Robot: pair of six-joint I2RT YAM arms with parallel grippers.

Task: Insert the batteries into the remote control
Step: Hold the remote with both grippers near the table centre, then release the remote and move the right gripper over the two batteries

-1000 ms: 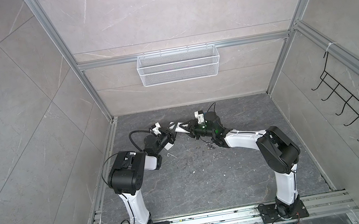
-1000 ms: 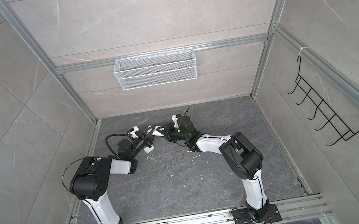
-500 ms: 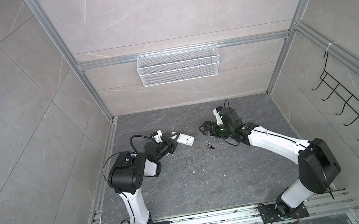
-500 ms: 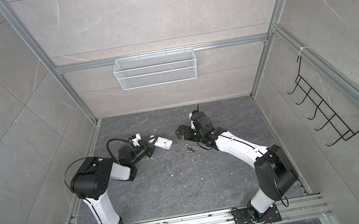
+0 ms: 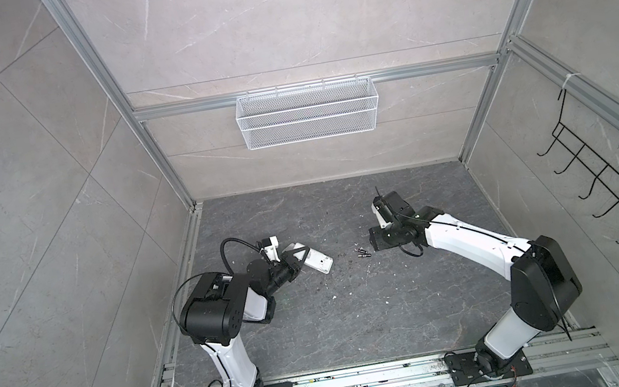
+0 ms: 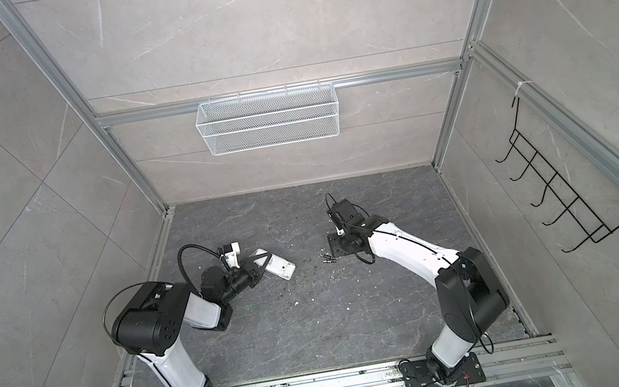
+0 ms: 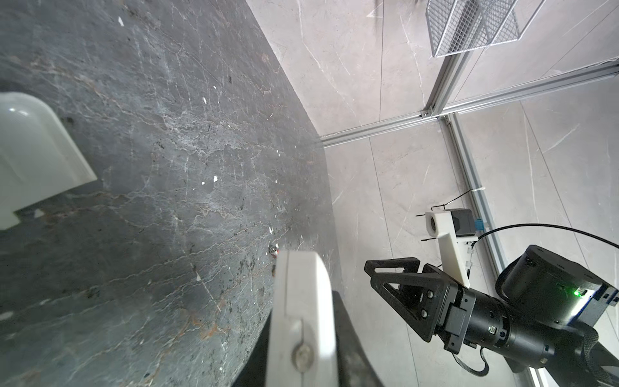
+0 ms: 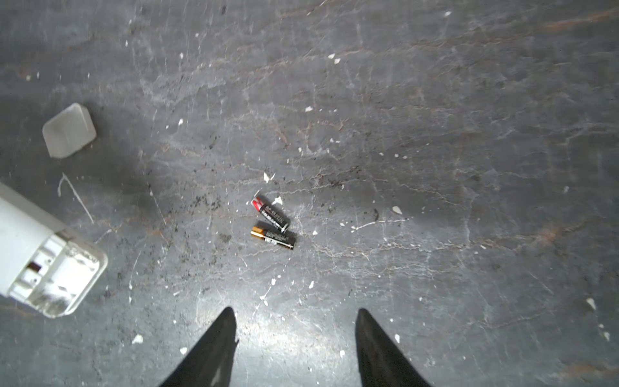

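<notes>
Right wrist view: pick step pending. Right gripper (image 8: 294,313) gapes empty, near batteries (image 8: 273,225), mid-table between it and remote (image 8: 23,228). They lie roughly left-right in a shallow V, coloured ends toward remote. Left gripper (image 5: 299,256) clamps remote, bay (image 8: 53,278) end pointing right. Next: descend, straddle one battery crosswise.

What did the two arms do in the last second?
The right tool pulled away from the remote in the middle, swung out to the right and now hangs open close by the two batteries. The left tool kept its grip on the remote and drew it back toward its own side. The batteries stayed put.
</notes>
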